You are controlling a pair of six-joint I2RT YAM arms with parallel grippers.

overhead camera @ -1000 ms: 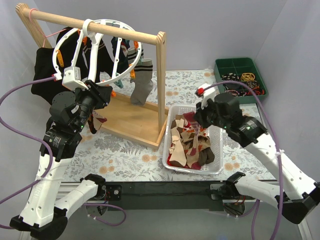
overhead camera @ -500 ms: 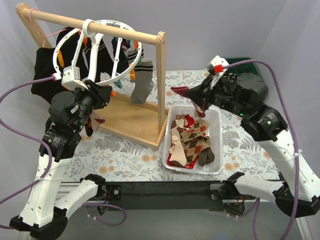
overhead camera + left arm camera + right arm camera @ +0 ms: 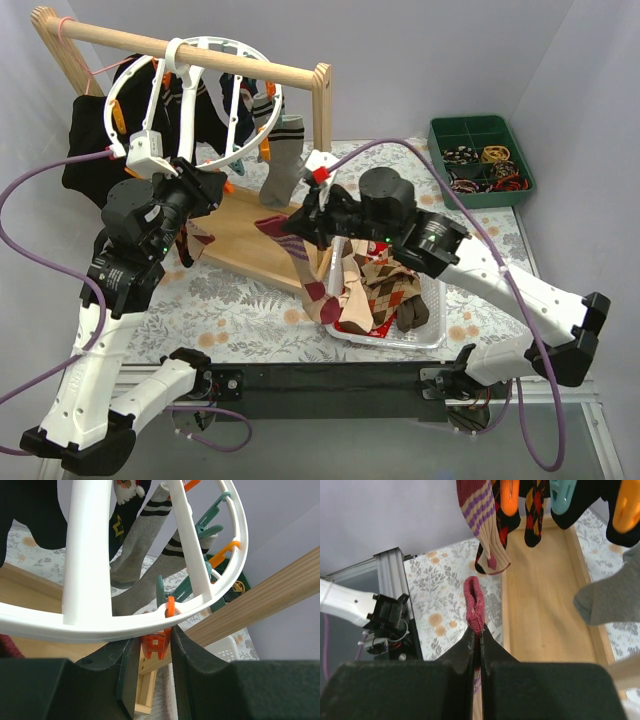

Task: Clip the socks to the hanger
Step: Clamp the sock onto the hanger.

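Well, the right gripper (image 3: pixel 479 632) pinches the soft, floppy sock (image 3: pixel 474 597) by its edge; the left gripper (image 3: pixel 156 645) squeezes an orange clip (image 3: pixel 159 651).

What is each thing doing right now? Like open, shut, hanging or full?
left gripper: shut on an orange clothespin
right gripper: shut on the maroon sock, which dangles
hanger: hanging by its hook from the wooden rail
grey sock: hanging down from the hanger
basket: holding a pile of socks
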